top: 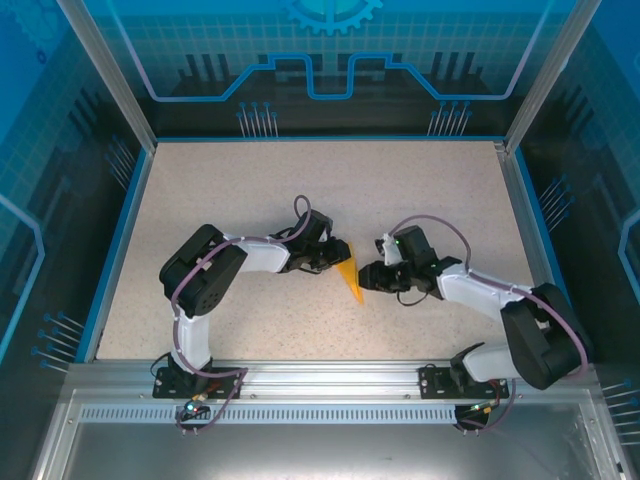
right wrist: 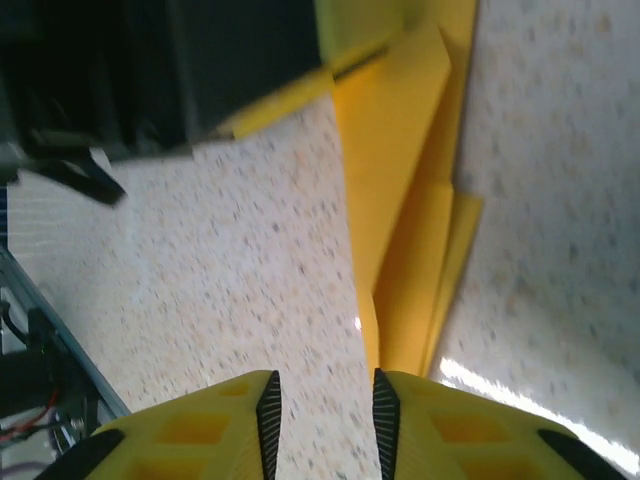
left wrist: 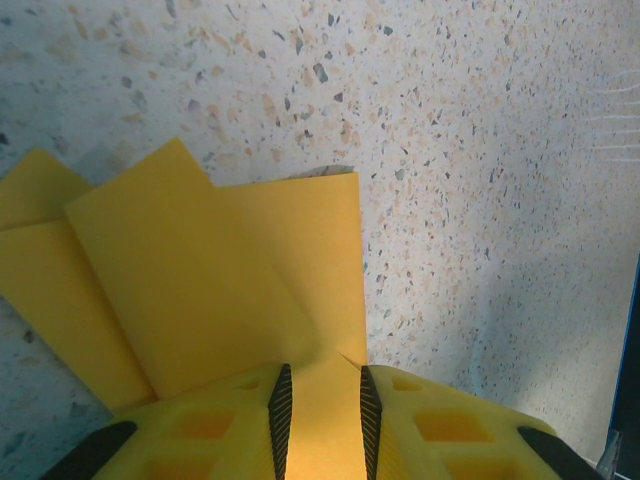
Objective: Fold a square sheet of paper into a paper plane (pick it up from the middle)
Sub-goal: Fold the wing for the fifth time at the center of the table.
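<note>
Mid-table, both arms reach inward and meet nose to nose over the folded paper point(top: 352, 283), an orange-yellow pointed shape lying on the speckled table point(top: 250, 180). The left fingers point(top: 336, 262) are closed narrow on it. In the left wrist view the two ribbed pads point(left wrist: 281, 408) pinch one edge, and layered flaps fan out flat beyond them. This looks like an anchoring hold that keeps the sheet from sliding while the other arm works a crease. The right fingers point(top: 368, 279) sit at the opposite side, near the narrow end. In the right wrist view they stand a little apart with bare table showing between the pads point(right wrist: 268, 420). The paper's tip ends just beside one pad and, as far as I can tell, is not clamped. The fold is partly made: several layers and a point are there, but not a finished dart. Little else is around: a blue-edged enclosure, the metal rail point(top: 320, 385) carrying the arm bases, and looped cables. The main obstruction is the arms themselves. The left arm's dark body point(right wrist: 200, 70) overhangs the paper's far end, so the right arm has little room to move.
</note>
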Robot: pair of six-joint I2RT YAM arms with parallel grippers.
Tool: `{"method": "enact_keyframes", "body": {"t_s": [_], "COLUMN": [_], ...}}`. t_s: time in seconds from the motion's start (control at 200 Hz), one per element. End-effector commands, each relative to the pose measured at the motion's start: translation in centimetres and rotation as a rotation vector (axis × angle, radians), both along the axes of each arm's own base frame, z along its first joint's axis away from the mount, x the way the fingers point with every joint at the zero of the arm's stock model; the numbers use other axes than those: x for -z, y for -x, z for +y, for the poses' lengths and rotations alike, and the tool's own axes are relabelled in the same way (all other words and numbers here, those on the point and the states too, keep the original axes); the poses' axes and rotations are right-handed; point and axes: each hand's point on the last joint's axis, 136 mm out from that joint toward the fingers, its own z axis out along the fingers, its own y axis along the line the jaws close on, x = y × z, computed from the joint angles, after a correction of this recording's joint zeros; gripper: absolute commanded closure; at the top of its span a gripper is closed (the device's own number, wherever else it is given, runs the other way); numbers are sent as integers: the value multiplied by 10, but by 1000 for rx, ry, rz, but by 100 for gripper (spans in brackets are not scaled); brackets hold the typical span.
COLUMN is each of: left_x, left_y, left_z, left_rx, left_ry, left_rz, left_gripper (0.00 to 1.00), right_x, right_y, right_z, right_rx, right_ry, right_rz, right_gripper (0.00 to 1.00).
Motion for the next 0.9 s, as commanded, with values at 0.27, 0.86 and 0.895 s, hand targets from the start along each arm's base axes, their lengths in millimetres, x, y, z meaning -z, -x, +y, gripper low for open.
{"method": "enact_keyframes", "body": {"t_s": [0.27, 0.86, 0.895], "left_x": [36, 32, 31], "left_y": [14, 13, 13], "left_z": [20, 19, 19], "left_rx": [-26, -27, -27], "left_ry": [-68, -60, -58], "left_rz": [101, 98, 95], "left_gripper": [70, 70, 70], "right_x": [17, -4, 0], "right_y": [-34, -34, -35], "right_z": [12, 41, 40], "right_rx": [12, -62, -60], "right_ry": [26, -140, -131], "right_rz": [42, 32, 43], "right_gripper": [61, 91, 91]}}
